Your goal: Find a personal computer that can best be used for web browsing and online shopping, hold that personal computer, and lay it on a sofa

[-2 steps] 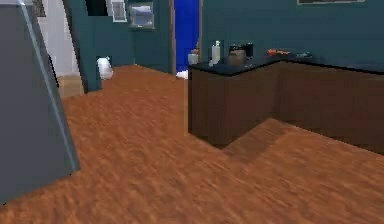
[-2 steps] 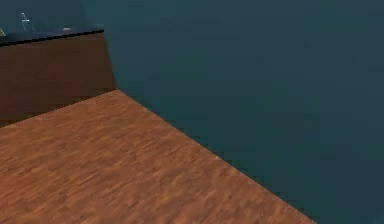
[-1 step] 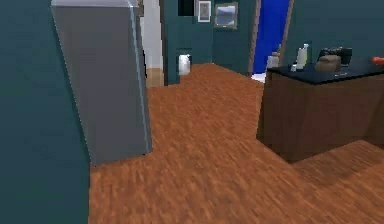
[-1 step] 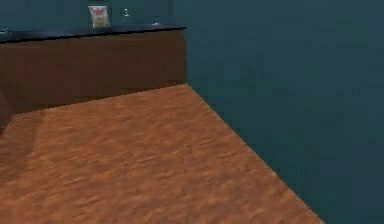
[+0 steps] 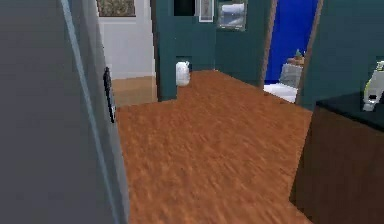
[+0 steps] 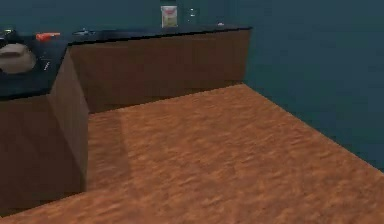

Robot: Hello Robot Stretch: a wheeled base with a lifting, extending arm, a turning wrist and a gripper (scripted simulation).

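Status. The step in hand is judged to be the search. The place of the personal computer cannot be told from these views, nor can that of the sofa. The state of the gripper's fingers cannot be told.

Hazards.
1. Collision on the forward view's left. A grey door panel [image 5: 60, 120] stands close beside the base. A turn toward it risks scraping its edge.
2. Collision on the forward view's right. The corner of a dark counter [image 5: 345, 150] juts into the wooden floor [image 5: 210, 140]. Driving straight while hugging that side risks a strike on the corner.
3. False target. Small items on the counters may be mistaken for the task's thing. None has the shape of a computer.
4. Wrong exit. Two openings lie ahead: a pale doorway [image 5: 130, 60] and a blue-lit doorway [image 5: 292, 40]. Choosing badly lengthens the search.

View comparison.
- The forward view gives the exits, a white container [image 5: 183, 72] at the foot of the teal wall, and a framed picture [image 5: 231, 15].
- The arm side view gives the L-shaped counter top [image 6: 150, 36], with a beige, possibly bowl-like item [image 6: 15, 58], a small red item [image 6: 47, 36] and an upright packet [image 6: 170, 14] at the back. It also gives a teal wall [image 6: 320, 70] closing that side.
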